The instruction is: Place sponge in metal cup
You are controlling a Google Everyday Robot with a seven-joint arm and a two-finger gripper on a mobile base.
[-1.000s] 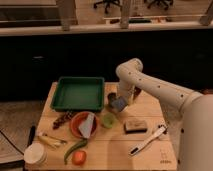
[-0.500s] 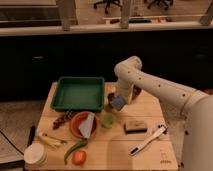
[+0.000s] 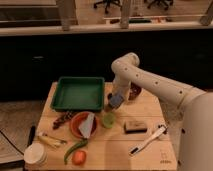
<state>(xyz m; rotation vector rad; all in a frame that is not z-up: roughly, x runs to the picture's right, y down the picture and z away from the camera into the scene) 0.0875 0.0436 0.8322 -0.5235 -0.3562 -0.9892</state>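
Hand point(image 3: 115, 96) closed, seemingly gripping sponge point(image 3: 116, 102), hovers just right of green tray point(image 3: 75, 95).

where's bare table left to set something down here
Bare wood: between tomato and white brush; behind the tan block. The end effector holds the sponge beside the green tray. Crowded: left front, around the red plate.

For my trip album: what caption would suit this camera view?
Robot's gripper holds a blue-grey sponge over the wooden table, beside the green tray.
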